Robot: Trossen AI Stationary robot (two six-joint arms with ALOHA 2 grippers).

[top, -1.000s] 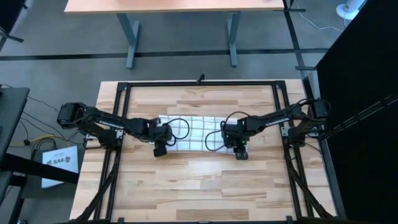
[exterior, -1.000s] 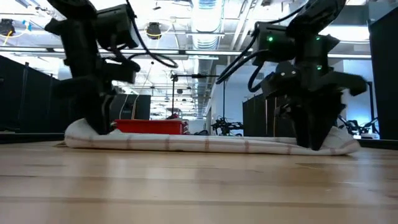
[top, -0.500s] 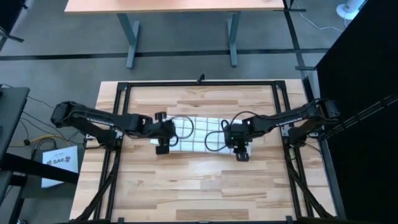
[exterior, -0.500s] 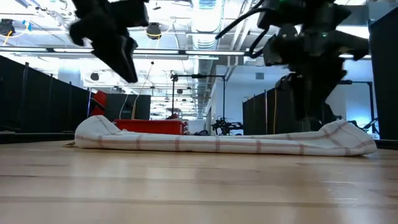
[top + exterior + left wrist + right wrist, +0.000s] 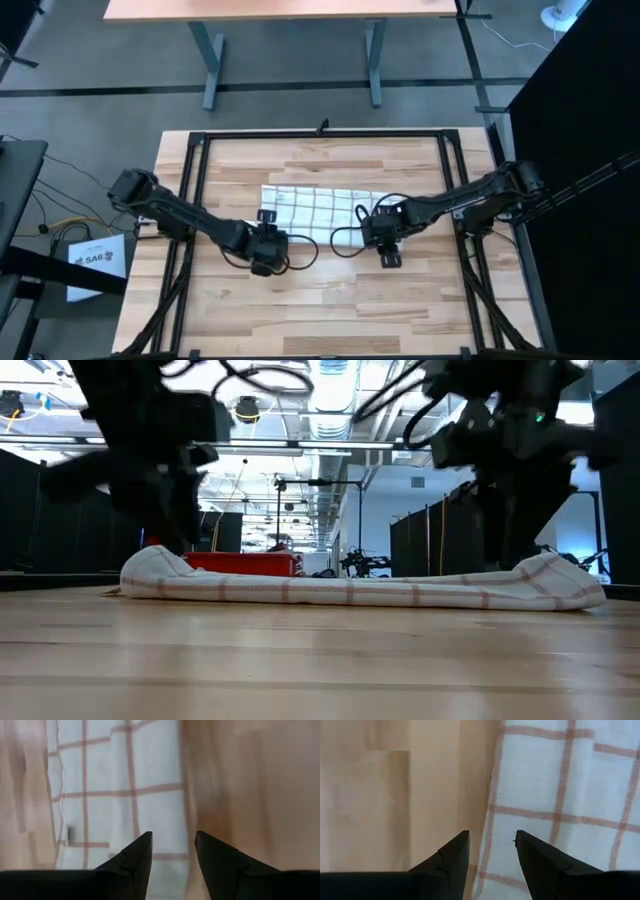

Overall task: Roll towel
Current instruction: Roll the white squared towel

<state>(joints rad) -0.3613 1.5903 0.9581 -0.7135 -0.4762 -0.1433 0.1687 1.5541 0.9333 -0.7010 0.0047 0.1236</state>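
Note:
The white towel point(image 5: 322, 210) with its thin grid check lies on the wooden table as a long flat strip running left to right. In the low view point(image 5: 350, 591) its two ends stand up a little. My left gripper point(image 5: 263, 240) hangs open above the towel's left end, by its near edge, with cloth under its fingers in the left wrist view point(image 5: 172, 836). My right gripper point(image 5: 386, 238) hangs open above the towel's right end. In the right wrist view point(image 5: 491, 835) its fingers stand over the cloth's edge point(image 5: 492, 795), with bare wood beside it.
A black frame point(image 5: 190, 200) runs round the tabletop. Bare wood point(image 5: 320, 300) lies between the towel and the near edge. A cable loop point(image 5: 300, 255) hangs by my left gripper. A red box point(image 5: 245, 563) shows beyond the table in the low view.
Both grippers were down on the towel's ends, then rose clear of it and moved toward the table's near edge, the left one farther. The towel stayed on the table, and its two ends now stand a little higher than before.

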